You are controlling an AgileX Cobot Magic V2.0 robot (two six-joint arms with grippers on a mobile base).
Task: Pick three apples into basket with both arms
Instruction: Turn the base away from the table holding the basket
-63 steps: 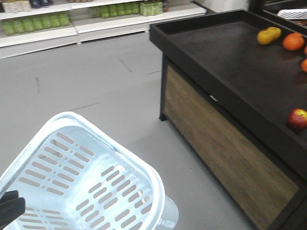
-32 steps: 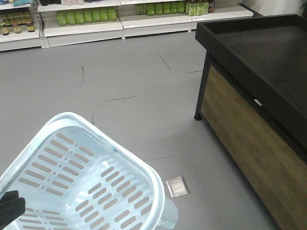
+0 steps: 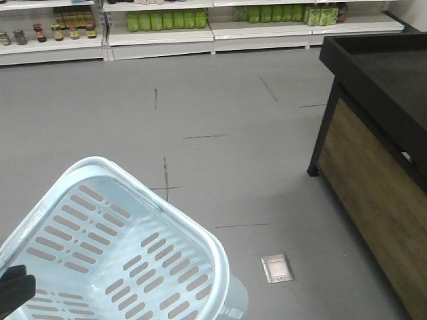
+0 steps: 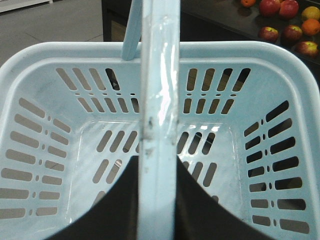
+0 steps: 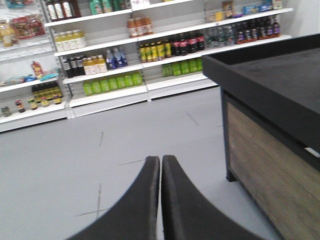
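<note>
basket (image 3: 100, 162): pale blue, slotted walls and floor
axis: long side left-right in left wrist view
left gripper (image 4: 157, 165): clamped on handle (image 4: 160, 90)
right gripper (image 5: 160, 160): closed, holding nothing

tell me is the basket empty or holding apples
Empty, as far as shows: the basket has a bare slotted floor in the left wrist view, and apples lie outside it on the black stand.

R gripper (image 5: 160, 161): 2 smooth black fingers (image 5: 142, 200), curved & thin at the tips. L gripper (image 4: 158, 162): same dull black, wide at bottom
</note>
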